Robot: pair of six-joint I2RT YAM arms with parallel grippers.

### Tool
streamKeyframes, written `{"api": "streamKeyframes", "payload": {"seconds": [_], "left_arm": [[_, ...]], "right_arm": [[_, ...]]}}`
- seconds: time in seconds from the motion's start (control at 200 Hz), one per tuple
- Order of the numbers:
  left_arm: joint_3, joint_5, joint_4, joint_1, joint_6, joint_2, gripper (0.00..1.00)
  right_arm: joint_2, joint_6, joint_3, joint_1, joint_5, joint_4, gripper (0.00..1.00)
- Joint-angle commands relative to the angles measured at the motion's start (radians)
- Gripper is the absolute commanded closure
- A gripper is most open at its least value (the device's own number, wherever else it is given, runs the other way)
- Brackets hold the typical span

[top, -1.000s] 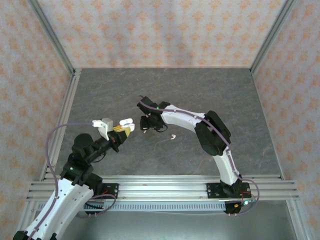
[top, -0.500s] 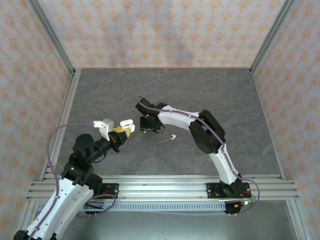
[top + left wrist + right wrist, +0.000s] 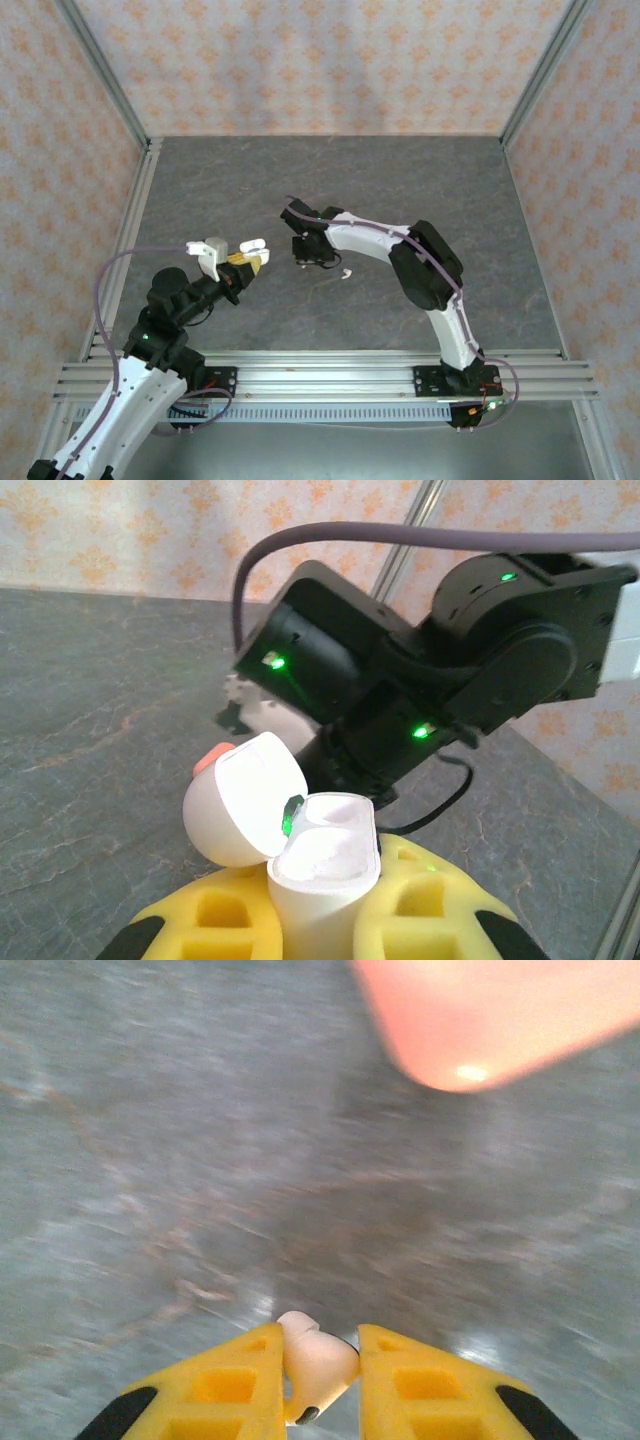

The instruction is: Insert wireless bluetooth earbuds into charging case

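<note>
My left gripper [image 3: 320, 915] is shut on the body of a white charging case [image 3: 325, 860], held upright with its lid [image 3: 243, 800] flipped open to the left and both wells showing. In the top view this case [image 3: 251, 246] sits above the left fingers [image 3: 245, 262]. My right gripper [image 3: 320, 1370] is shut on a white earbud [image 3: 318, 1358], low over the table. In the top view the right gripper [image 3: 309, 252] hangs just right of the case. Another white earbud [image 3: 345, 273] lies on the table beside it.
A blurred pinkish-red case [image 3: 490, 1015] lies ahead of the right gripper, and a pinkish edge [image 3: 212, 758] peeks from behind the white lid. The right arm's black wrist [image 3: 400, 690] looms close in front of the left gripper. Aluminium posts and patterned walls enclose the grey table [image 3: 450, 190].
The right wrist has shifted a little to the right, away from the held case. The left arm and the open case have stayed still.
</note>
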Motion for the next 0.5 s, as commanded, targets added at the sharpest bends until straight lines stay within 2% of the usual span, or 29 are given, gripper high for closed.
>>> {"api": "streamKeyframes", "payload": {"seconds": [0.0,0.095,0.24,0.495], "left_arm": [[0.0,-0.006,0.052,-0.004,-0.006,0.01,1.0],[0.01,-0.01,0.039,-0.004,0.003,0.015,1.0],[0.013,-0.018,0.032,-0.004,0.007,0.027,1.0],[0.035,-0.025,-0.011,-0.004,0.016,0.004,1.0]], "right_arm": [[-0.073,-0.074,-0.024,-0.026,0.126,-0.139,0.79],[-0.058,-0.134,0.006,-0.035,0.174,-0.242,0.78],[0.051,-0.206,0.139,-0.033,0.262,-0.452,0.78],[0.262,-0.245,0.41,-0.009,0.324,-0.659,0.71]]}}
